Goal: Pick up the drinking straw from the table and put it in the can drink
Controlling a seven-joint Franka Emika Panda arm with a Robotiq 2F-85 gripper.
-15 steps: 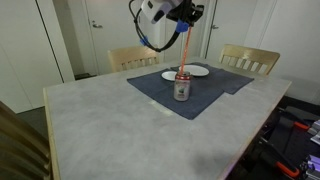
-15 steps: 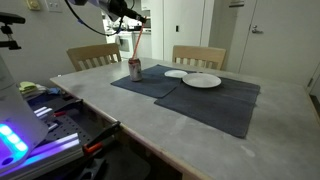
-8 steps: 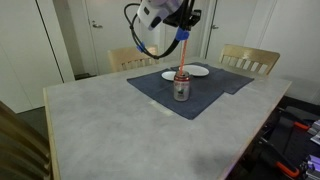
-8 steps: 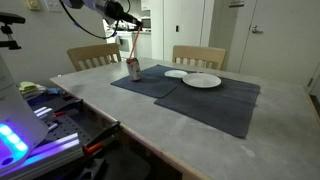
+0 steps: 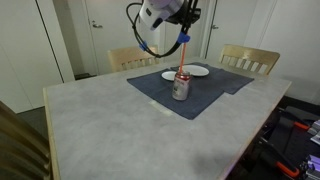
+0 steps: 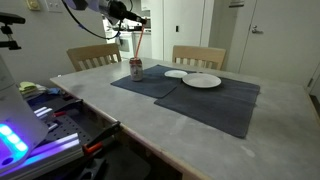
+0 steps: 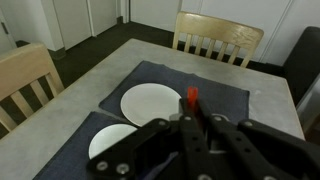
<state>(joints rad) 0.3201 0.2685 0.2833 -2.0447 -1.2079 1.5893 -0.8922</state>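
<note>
One step in hand, insertion: my jaws pinch the drinking straw (image 5: 184, 53) near-upright, the can drink (image 5: 181, 87) at its 6 o'clock on the dark mat (image 5: 215, 98); next, I judge, release.

Mottled grey matt top on the table (image 5: 95, 125), pale wood edge. Dark matt cloth for the mats (image 6: 215, 105). Glossy metal can (image 5: 181, 88); smooth red straw (image 5: 184, 55); smooth white plates (image 7: 150, 102); pale wood chairs (image 7: 222, 36).

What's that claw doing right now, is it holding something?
Gripper: closed, holding the straw upright in the can.
</note>
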